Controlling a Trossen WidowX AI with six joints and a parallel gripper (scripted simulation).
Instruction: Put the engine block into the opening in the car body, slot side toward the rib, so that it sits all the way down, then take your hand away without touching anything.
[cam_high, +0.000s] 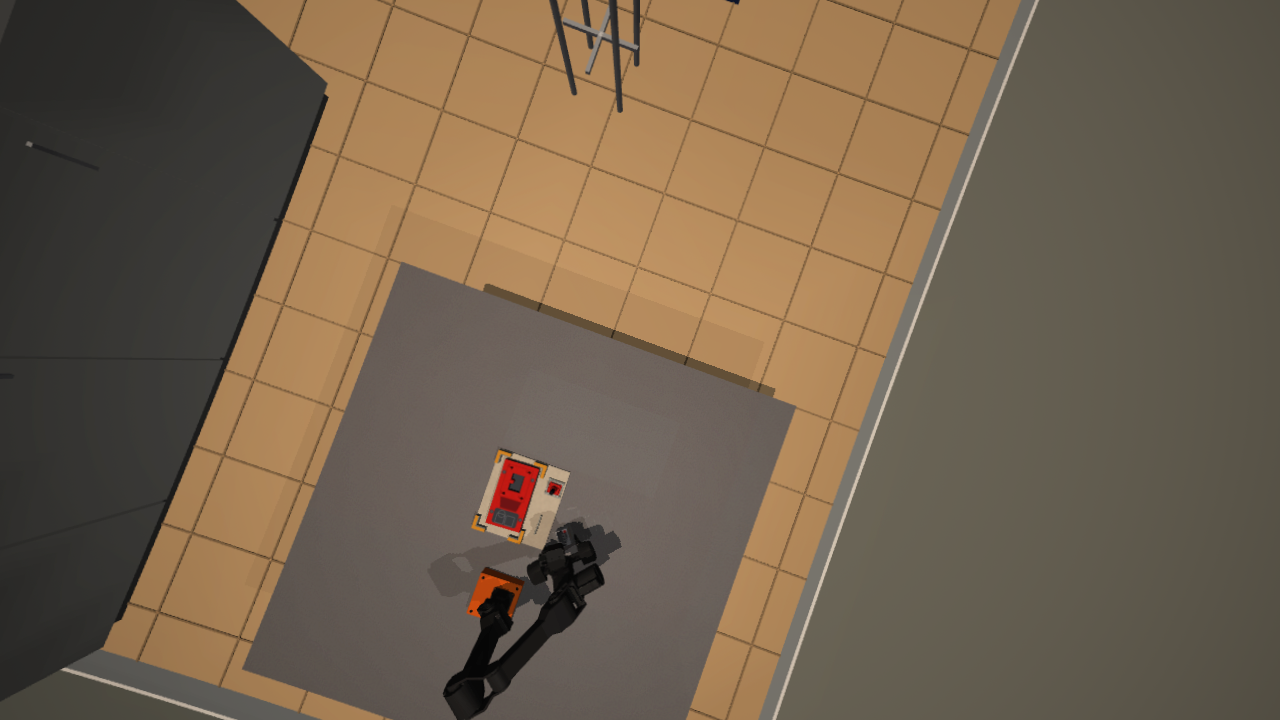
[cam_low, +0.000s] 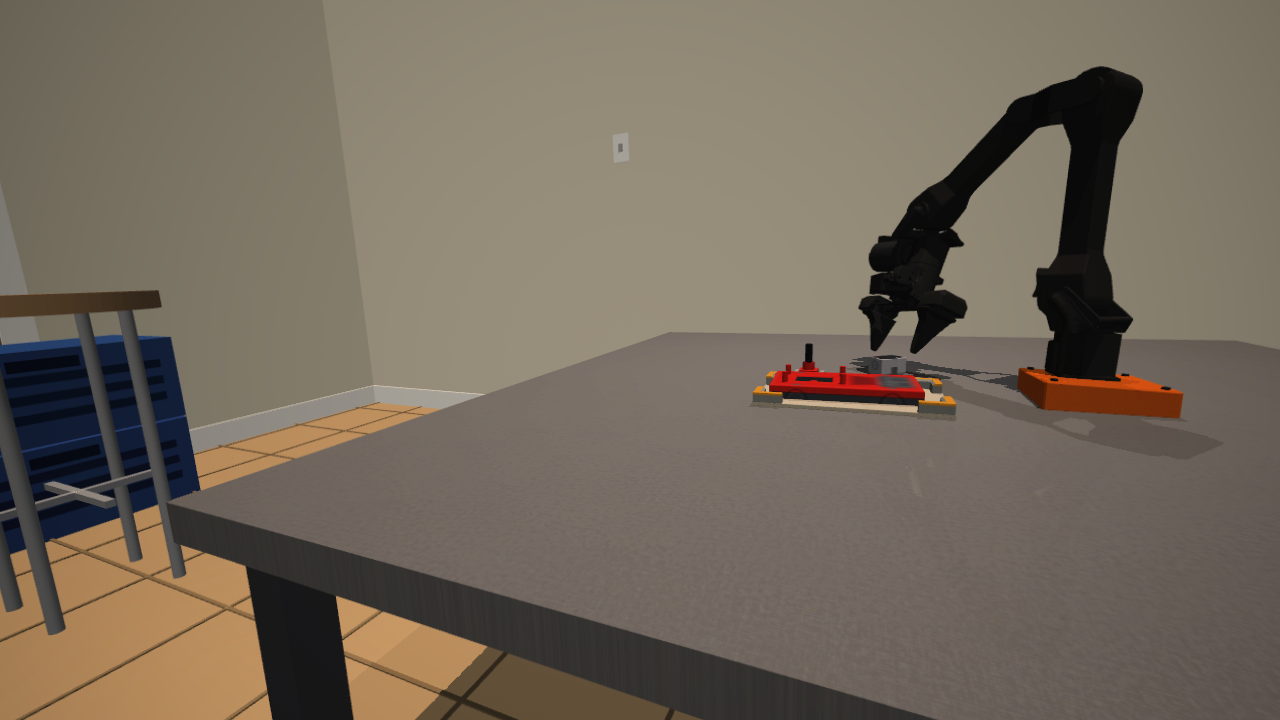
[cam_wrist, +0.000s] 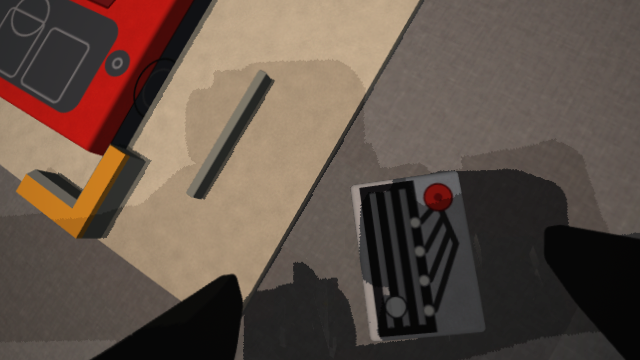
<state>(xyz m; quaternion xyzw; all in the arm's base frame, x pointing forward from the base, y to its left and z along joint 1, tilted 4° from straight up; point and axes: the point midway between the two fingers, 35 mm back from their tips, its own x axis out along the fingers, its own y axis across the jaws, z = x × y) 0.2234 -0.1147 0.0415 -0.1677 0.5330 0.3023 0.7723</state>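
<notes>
The engine block (cam_high: 563, 535) (cam_low: 887, 364) (cam_wrist: 420, 255) is a small grey block with black stripes and a red round cap on top. It rests on the table beside the board, turned at an angle to the board's edge. My gripper (cam_low: 895, 349) (cam_wrist: 390, 266) is open and empty above it, with one finger on either side in the wrist view and the tips higher than the block. The red car body (cam_high: 529, 474) (cam_low: 850, 386) (cam_wrist: 75, 125) lies on the board. Its dark opening (cam_high: 516, 483) shows in the top view but is outside the wrist view. The rib cannot be made out.
The beige board (cam_high: 547, 508) (cam_wrist: 300, 30) has orange corner brackets (cam_wrist: 100, 185) (cam_low: 937, 407) around the car. A raised grey bar (cam_wrist: 230, 135) lies on it near the block. A red part with a black post (cam_high: 554, 488) (cam_low: 808, 353) stands farther along. The orange arm base (cam_low: 1109, 398) is nearby.
</notes>
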